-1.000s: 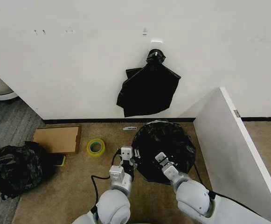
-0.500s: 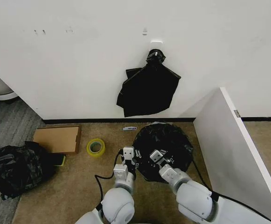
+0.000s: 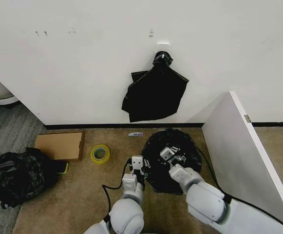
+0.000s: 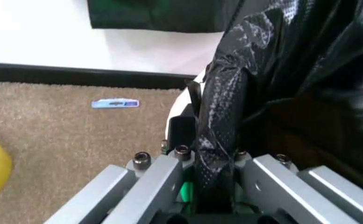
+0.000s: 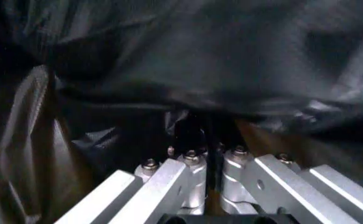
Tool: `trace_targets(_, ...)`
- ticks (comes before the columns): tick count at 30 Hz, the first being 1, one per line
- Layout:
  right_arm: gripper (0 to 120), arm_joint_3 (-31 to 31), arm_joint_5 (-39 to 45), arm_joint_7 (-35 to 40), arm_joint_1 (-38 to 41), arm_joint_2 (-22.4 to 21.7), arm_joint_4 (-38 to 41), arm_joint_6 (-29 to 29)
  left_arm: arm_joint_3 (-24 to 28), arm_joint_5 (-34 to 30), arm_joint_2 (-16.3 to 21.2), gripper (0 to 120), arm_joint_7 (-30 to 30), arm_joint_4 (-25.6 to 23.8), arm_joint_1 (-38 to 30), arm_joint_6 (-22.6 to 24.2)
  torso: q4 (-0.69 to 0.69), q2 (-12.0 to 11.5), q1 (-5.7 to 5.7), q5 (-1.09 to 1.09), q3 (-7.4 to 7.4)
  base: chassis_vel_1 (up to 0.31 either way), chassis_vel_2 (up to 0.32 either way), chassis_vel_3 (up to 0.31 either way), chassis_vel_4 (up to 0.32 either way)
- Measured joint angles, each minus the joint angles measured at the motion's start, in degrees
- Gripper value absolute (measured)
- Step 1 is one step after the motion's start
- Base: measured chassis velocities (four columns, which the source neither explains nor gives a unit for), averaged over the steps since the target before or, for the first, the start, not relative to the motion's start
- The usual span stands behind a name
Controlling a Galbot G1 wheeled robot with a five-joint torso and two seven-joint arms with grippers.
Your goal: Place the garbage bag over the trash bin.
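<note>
Both grippers work at the garbage bag (image 3: 173,152), which lies draped over the trash bin (image 4: 182,106) on the brown carpet (image 3: 83,195), near the wall and just left of a white partition (image 3: 243,156). At the bag's left edge, the left gripper (image 3: 138,163) has its jaws clenched on a fold of black plastic, a sliver of white bin showing behind it. Over the bag's middle, the right gripper (image 3: 169,155) holds its jaws closed, pinching the film. Farther left, a yellow tape roll (image 3: 100,153) lies on the carpet.
</note>
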Motion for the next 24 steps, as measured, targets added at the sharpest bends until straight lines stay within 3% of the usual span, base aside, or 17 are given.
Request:
trace_targets(5, 0, -3.7, 4.7, 1.9, 4.5, 2.8, -4.9, -0.9, 0.5, 0.9, 0.9, 0, 0.6, -1.6, 0.6, -0.1, 0.01, 0.0, 0.0, 0.0, 0.0, 0.0, 0.0, 0.0, 0.0)
trace_targets(14, 0, -4.0, 7.5, 2.8, 5.3, 3.1, -7.9, -0.6, -0.1, 0.7, 1.9, 0, 1.1, -2.8, 1.3, -0.3, 0.0, 0.0, 0.0, 0.01, 0.0, 0.0, 0.0, 0.0, 0.0)
trace_targets(24, 0, 0.4, 6.0, 2.4, -1.1, -1.8, 1.1, -0.9, -1.4, 0.1, 1.8, 0, 0.7, -1.7, 0.7, -0.9, -0.01, 0.0, 0.0, 0.0, 0.0, 0.0, 0.0, 0.0, 0.0)
